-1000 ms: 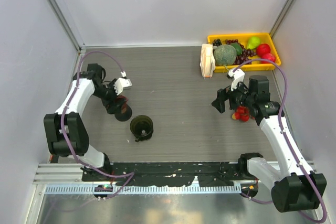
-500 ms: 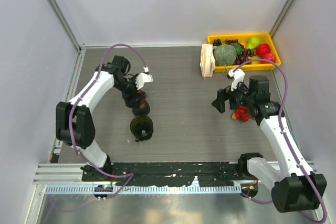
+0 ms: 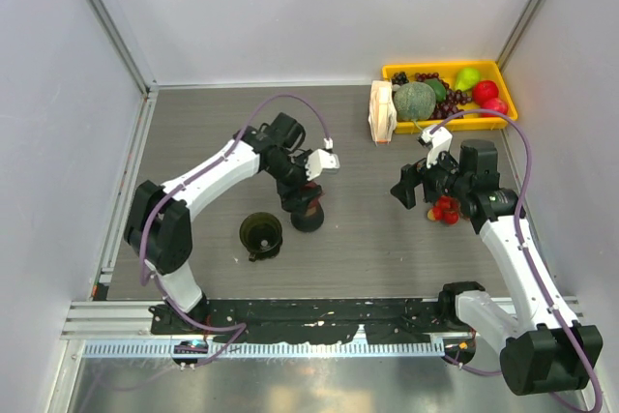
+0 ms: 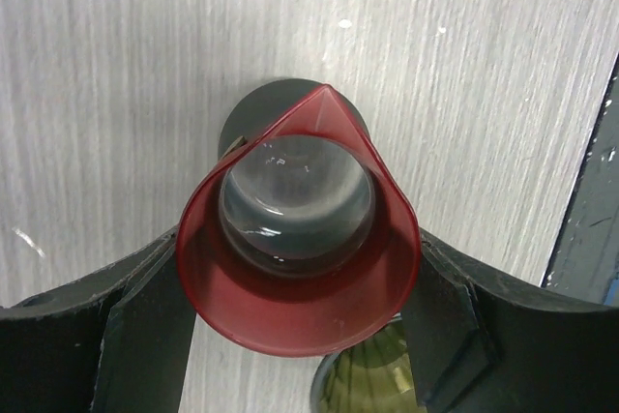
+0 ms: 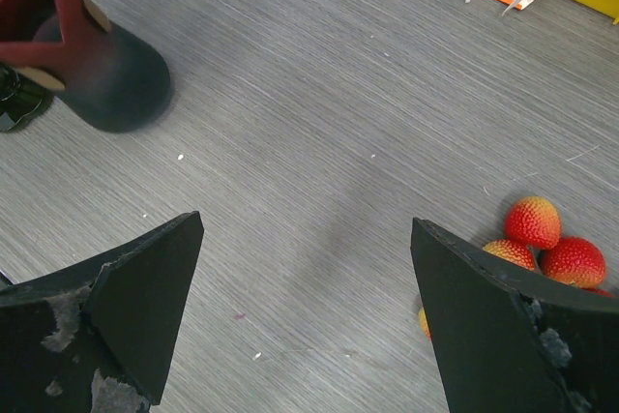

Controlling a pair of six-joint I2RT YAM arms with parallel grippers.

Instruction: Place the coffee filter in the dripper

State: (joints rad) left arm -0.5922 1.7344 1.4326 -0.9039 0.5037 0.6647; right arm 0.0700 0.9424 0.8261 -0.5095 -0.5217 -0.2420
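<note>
Olive dripper [image 3: 261, 232] beside left jaws, gripping cup [image 4: 295, 321]

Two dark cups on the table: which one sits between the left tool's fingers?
The small black cup with the red inside, clamped in the left tool. The olive dripper stands free beside it.
</note>
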